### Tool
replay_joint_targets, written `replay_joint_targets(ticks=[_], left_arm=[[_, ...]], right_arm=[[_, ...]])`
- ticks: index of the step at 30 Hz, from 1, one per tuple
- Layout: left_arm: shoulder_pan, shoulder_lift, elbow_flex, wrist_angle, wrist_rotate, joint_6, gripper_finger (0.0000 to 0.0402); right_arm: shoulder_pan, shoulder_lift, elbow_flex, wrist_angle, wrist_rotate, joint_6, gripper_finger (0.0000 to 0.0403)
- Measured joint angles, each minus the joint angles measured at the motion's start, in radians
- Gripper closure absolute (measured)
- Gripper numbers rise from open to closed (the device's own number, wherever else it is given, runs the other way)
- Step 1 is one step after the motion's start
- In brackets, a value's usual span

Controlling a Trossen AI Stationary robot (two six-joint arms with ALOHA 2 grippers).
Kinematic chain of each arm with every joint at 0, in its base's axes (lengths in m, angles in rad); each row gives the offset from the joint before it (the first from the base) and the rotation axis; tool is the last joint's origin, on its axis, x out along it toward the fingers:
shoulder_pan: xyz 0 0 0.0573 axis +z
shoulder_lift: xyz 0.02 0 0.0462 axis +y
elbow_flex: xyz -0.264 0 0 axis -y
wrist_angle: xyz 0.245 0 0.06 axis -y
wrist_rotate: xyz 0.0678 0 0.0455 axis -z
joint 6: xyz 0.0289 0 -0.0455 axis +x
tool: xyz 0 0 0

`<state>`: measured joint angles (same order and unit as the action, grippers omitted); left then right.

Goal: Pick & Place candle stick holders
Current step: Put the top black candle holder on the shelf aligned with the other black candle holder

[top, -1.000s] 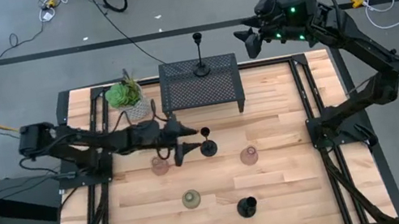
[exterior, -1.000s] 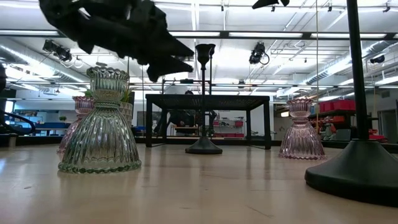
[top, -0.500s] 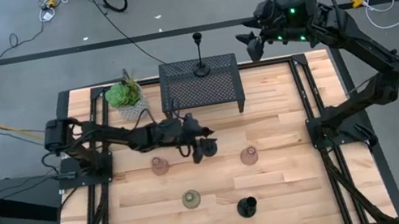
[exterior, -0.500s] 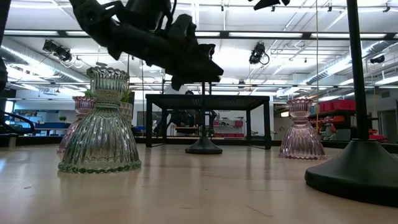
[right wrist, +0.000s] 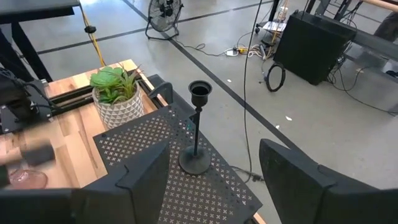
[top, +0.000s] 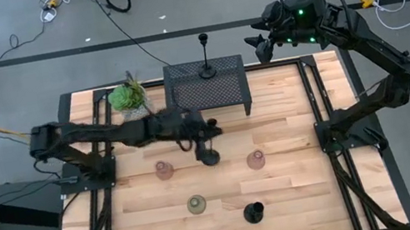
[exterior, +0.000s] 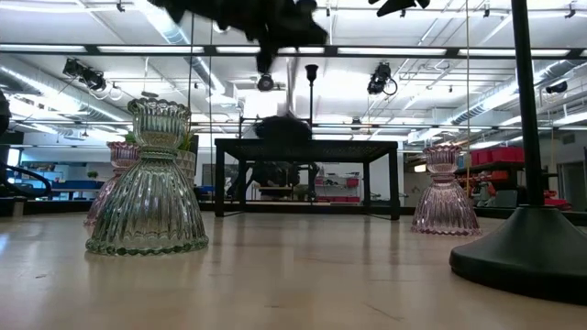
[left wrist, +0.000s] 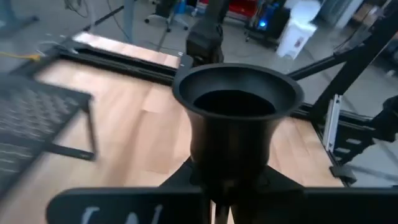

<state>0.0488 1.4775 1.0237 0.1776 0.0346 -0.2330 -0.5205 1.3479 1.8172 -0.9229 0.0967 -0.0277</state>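
High view: the left gripper (top: 204,136) sits near the middle of the frame, just below the rack (top: 206,87), closed on a black stem (top: 210,155) whose round base shows right beneath it. In the left wrist view the cup top of that stem (left wrist: 236,99) fills the centre, upright, with the stem pinched low between the fingers, so the grip looks firm. In the low view its base (exterior: 278,127) hangs blurred, clear of the table, about level with the rack top; the stem seems to be in transit.

A second stem (top: 205,57) already stands on the rack, toward its upper edge. The third stem (top: 252,211) is at lower centre, the olive cup (top: 196,205) to its left, one pink cup (top: 164,169) left of the held stem and the other pink cup (top: 256,159) to its right. The plant (top: 128,97) stands left of the rack.

The right gripper (top: 260,43) hangs at upper right, off the table beyond the rack, jaws spread and empty, as its wrist view shows.

Judging by the stem already there, the rack is the likely target. To do this well, the base should rise above the mesh edge before moving over it, stay vertical, come down on a bare patch well apart from the standing stem, and be freed only once the base rests flat; a tall thin piece tips easily if released tilted.
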Motion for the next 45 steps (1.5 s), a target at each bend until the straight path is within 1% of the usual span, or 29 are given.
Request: replay_joint_targets(ticks=[2, 4, 5, 7, 9, 10, 11, 14, 16, 18, 21, 26, 29, 36, 40, 45], left_arm=[[0.016, -0.052, 0.081, -0.141, -0.027, 0.072, 0.0377], [0.041, -0.103, 0.158, -0.308, -0.076, 0.183, 0.0377], [0.059, -0.127, 0.195, -0.366, -0.107, 0.243, 0.0377], [0.115, -0.17, 0.244, -0.429, -0.154, 0.352, 0.0377], [0.207, -0.213, 0.255, -0.44, -0.149, 0.415, 0.0377], [0.267, -0.225, 0.255, -0.425, -0.12, 0.426, 0.0377], [0.334, -0.235, 0.251, -0.415, -0.068, 0.425, 0.0377], [0.521, -0.229, 0.244, -0.414, 0.14, 0.399, 0.0377], [0.6, -0.208, 0.245, -0.353, 0.258, 0.401, 0.0377], [0.648, -0.177, 0.246, -0.295, 0.327, 0.403, 0.0377], [0.677, -0.113, 0.245, -0.224, 0.397, 0.41, 0.0377], [0.686, -0.005, 0.245, -0.173, 0.403, 0.491, 0.0377], [0.687, 0.042, 0.244, -0.134, 0.434, 0.482, 0.0377], [0.717, 0.119, 0.244, -0.033, 0.449, 0.477, 0.0377], [0.744, 0.146, 0.244, -0.035, 0.454, 0.474, 0.0377], [0.759, 0.159, 0.244, -0.013, 0.503, 0.429, 0.0377]], right_arm=[[0.0, 0.0, 0.0, 0.001, 0.0, 0.0, 0.0154], [0.0, 0.0, 0.0, 0.001, 0.0, 0.005, 0.0154], [0.0, 0.0, 0.0, 0.002, 0.0, 0.01, 0.0154], [0.0, 0.0, 0.0, 0.003, -0.001, 0.02, 0.0154], [0.0, 0.0, 0.0, 0.008, -0.004, 0.029, 0.0154], [0.0, 0.0, 0.0, 0.012, -0.004, 0.036, 0.0154], [0.0, 0.0, 0.0, 0.021, -0.004, 0.043, 0.0154], [0.0, 0.0, 0.0, 0.046, -0.007, 0.069, 0.0154], [0.001, 0.0, 0.0, 0.059, -0.009, 0.09, 0.0154], [0.001, 0.0, 0.0, 0.064, -0.009, 0.106, 0.0154], [0.004, 0.0, 0.0, 0.063, -0.008, 0.128, 0.0154], [0.008, 0.0, 0.0, 0.065, -0.008, 0.165, 0.0154], [0.008, 0.0, 0.0, 0.065, -0.008, 0.182, 0.0154], [0.008, 0.0, 0.0, 0.068, -0.008, 0.197, 0.0154], [0.012, 0.001, 0.0, 0.069, -0.008, 0.2, 0.0154], [0.012, 0.001, 0.0, 0.069, -0.007, 0.195, 0.0154]])
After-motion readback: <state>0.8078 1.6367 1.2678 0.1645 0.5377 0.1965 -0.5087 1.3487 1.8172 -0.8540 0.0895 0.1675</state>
